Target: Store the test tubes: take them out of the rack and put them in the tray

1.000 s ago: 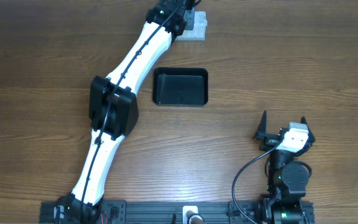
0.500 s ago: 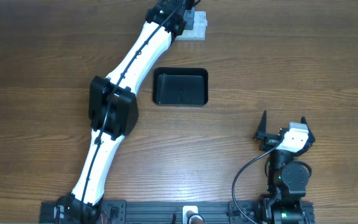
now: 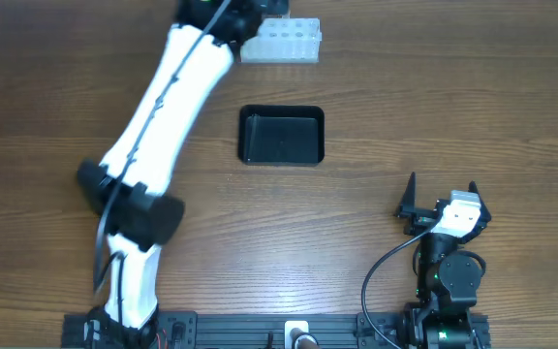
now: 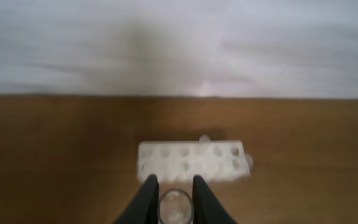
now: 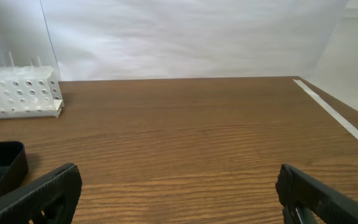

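Fingers of your left gripper [image 4: 173, 182] pinch one clear test tube [image 4: 175, 210], held raised just beside the single white rack [image 4: 191, 160]. Your left arm [image 3: 163, 107] stretches long up the left half of the table [image 3: 473, 97] to its far edge, where the rack [image 3: 281, 42] sits. One black tray [image 3: 281, 135] lies mid-table with bare wood on every side. Your right gripper [image 3: 441, 202] rests near its base, fingers spread wide and well apart from both.

Lab-style robot test bench, wood-grain table [image 3: 453, 97], plain white backdrop [image 5: 197, 37] behind it, left arm [image 3: 163, 107] and right arm [image 3: 449, 262] mounted on a black rail [image 3: 177, 325] at the edge, white test-tube rack [image 3: 289, 44] and black tray [image 3: 282, 136] laid out
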{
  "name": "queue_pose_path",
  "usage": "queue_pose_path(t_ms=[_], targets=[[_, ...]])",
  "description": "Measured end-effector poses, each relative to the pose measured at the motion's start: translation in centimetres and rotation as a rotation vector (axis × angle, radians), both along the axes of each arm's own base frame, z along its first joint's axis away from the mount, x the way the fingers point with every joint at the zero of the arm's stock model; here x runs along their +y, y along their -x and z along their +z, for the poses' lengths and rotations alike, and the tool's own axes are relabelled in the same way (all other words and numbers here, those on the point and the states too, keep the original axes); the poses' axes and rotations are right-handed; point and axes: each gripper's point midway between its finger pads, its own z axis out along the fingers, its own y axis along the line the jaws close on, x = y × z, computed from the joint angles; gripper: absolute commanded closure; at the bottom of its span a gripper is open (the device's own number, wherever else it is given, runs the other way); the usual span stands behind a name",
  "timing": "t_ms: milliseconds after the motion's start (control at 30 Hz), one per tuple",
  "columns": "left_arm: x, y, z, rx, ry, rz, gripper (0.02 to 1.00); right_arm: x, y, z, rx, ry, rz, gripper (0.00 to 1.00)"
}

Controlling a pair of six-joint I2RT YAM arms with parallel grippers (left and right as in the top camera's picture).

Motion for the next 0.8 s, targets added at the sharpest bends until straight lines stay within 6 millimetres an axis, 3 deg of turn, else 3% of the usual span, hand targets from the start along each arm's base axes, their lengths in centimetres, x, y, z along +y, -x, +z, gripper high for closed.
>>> queue_pose_path(t_ms=[67,167,333,467,600,800], targets=[[0.6,2.0,0.9,0.037,0.017,0.019,0.895,0.0,0.0,0.0,0.000,0.000,0.000,0.007],[0.8,4.8,-0.4,0.143,0.026,0.053,0.893,0.0,0.0,0.0,0.000,0.000,0.000,0.007],[-0.2,7.7,-6.3,0.327,0.012,0.116,0.890,0.0,0.0,0.0,0.000,0.000,0.000,0.009],[-1.4,8.7,-12.1,0.423,-0.002,0.146,0.893,0.0,0.0,0.0,0.000,0.000,0.000,0.007],[-1.1,9.5,-17.3,0.510,-0.037,0.174,0.893,0.0,0.0,0.0,0.000,0.000,0.000,0.007],[-1.0,9.8,-19.9,0.556,-0.063,0.184,0.890,0.0,0.0,0.0,0.000,0.000,0.000,0.007]])
